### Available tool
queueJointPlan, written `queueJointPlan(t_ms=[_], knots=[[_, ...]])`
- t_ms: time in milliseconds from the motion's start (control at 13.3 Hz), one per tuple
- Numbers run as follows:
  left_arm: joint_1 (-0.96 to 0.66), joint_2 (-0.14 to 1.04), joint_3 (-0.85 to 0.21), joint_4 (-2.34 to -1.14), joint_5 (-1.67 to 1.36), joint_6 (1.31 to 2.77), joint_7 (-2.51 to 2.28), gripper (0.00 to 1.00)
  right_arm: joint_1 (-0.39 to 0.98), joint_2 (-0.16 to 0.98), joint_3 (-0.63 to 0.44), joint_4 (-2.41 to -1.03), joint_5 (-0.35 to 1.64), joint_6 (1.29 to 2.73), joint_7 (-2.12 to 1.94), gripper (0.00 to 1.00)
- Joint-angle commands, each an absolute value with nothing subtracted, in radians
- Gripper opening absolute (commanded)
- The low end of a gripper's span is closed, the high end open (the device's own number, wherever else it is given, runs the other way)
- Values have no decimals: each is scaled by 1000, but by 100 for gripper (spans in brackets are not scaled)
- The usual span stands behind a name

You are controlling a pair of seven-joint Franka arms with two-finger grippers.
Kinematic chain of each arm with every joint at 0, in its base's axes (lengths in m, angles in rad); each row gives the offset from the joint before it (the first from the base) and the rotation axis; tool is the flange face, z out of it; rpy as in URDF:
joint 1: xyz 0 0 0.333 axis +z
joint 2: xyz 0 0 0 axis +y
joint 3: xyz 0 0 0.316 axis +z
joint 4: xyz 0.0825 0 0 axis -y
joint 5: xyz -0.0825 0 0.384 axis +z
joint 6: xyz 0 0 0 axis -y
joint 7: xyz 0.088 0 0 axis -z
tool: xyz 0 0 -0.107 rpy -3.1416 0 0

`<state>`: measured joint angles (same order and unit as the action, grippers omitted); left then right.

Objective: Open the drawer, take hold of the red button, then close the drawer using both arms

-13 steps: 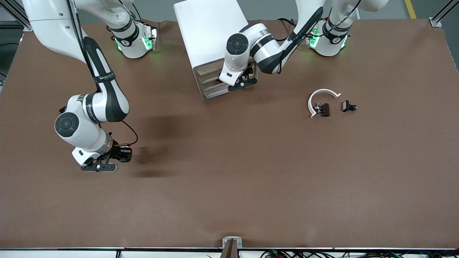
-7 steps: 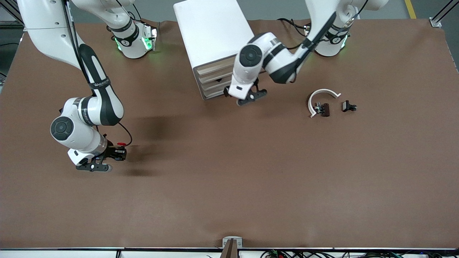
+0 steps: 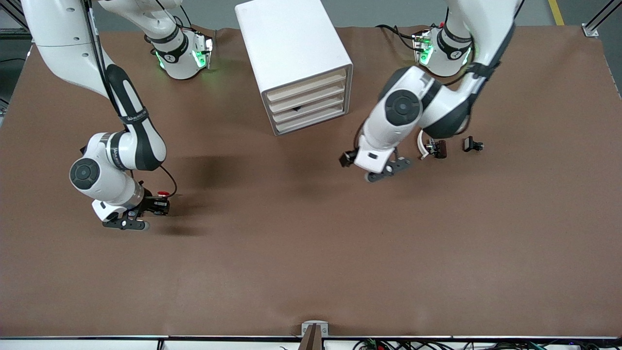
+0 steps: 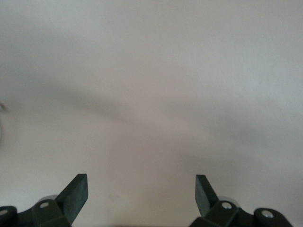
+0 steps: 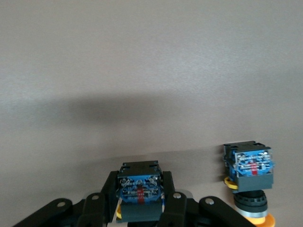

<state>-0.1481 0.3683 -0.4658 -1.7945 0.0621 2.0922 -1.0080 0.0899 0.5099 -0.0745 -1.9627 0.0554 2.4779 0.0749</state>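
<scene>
My right gripper (image 3: 154, 208) hangs low over the bare table at the right arm's end. It is shut on the button, whose red cap (image 3: 164, 194) shows beside the fingers. In the right wrist view the gripper (image 5: 139, 183) clamps the button's black body with a blue label (image 5: 139, 190). My left gripper (image 3: 384, 170) is over the table between the cabinet and the small parts. It is open and empty in the left wrist view (image 4: 141, 191). The white cabinet (image 3: 291, 43) shows four beige drawer fronts (image 3: 311, 99), all pushed in.
A like button with a yellow-orange cap (image 5: 249, 172) stands close beside the held one. A white curved piece (image 3: 421, 142), partly hidden by the left arm, a small dark part (image 3: 440, 148) and a black part (image 3: 472, 144) lie toward the left arm's end.
My left gripper has drawn away from the cabinet front, toward the small parts and the front camera, and the drawer fronts now show. My right gripper shifted slightly with the button.
</scene>
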Motion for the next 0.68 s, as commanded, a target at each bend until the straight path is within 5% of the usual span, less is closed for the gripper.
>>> queueJointPlan(t_ms=[0, 603], knots=[[-69, 357, -476, -1723, 145, 1996, -922, 100, 60, 509, -54, -1980, 49, 2514, 66, 0], [107, 238, -474, -1560, 175, 1747, -606, 100, 21, 545, -54, -1993, 49, 2589, -32, 0]])
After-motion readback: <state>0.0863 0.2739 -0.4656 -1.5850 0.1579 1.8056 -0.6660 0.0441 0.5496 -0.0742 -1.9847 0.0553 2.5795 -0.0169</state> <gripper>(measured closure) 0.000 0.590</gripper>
